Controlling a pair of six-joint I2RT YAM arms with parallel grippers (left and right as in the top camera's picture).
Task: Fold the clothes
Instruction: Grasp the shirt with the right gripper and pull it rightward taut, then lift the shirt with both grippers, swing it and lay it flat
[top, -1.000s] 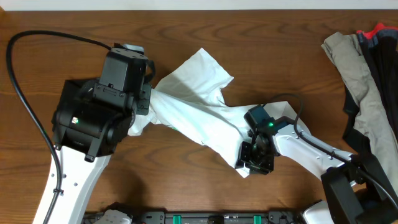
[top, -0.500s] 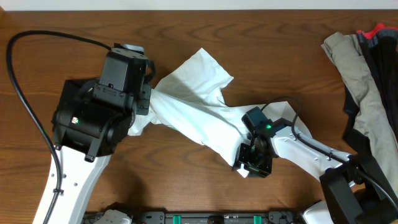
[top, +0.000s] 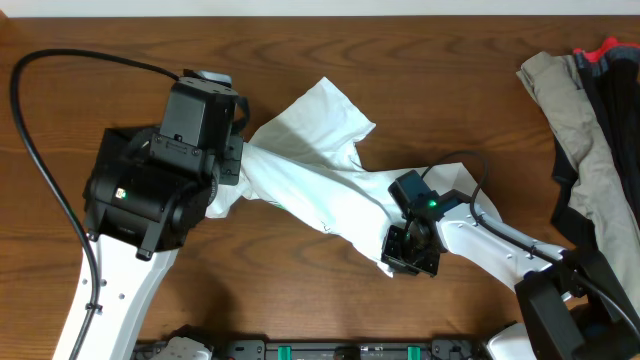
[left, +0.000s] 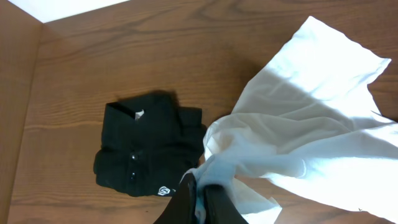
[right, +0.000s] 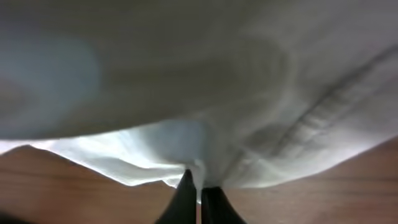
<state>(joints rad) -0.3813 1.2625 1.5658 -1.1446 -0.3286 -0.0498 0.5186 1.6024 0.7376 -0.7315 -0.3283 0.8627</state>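
Observation:
The white T-shirt (top: 310, 170) hangs stretched and bunched between my two grippers over the middle of the table. My left gripper (left: 200, 198) is shut on its left end; the cloth fans out to the right in the left wrist view (left: 311, 99). My right gripper (right: 198, 198) is shut on a hem at the shirt's lower right end, near the table's front (top: 405, 255). The cloth fills the right wrist view (right: 199, 74). The shirt's print is mostly hidden. A folded black garment (left: 146, 146) lies on the table beneath my left arm.
A pile of khaki (top: 585, 130), black (top: 610, 110) and red (top: 603, 50) garments lies at the table's right edge. The left arm's black cable (top: 30, 130) loops over the left side. The wooden table (top: 450, 80) shows bare behind the shirt.
My right gripper has shifted slightly with the shirt's lower corner. The left arm and the rest of the shirt have not visibly moved.

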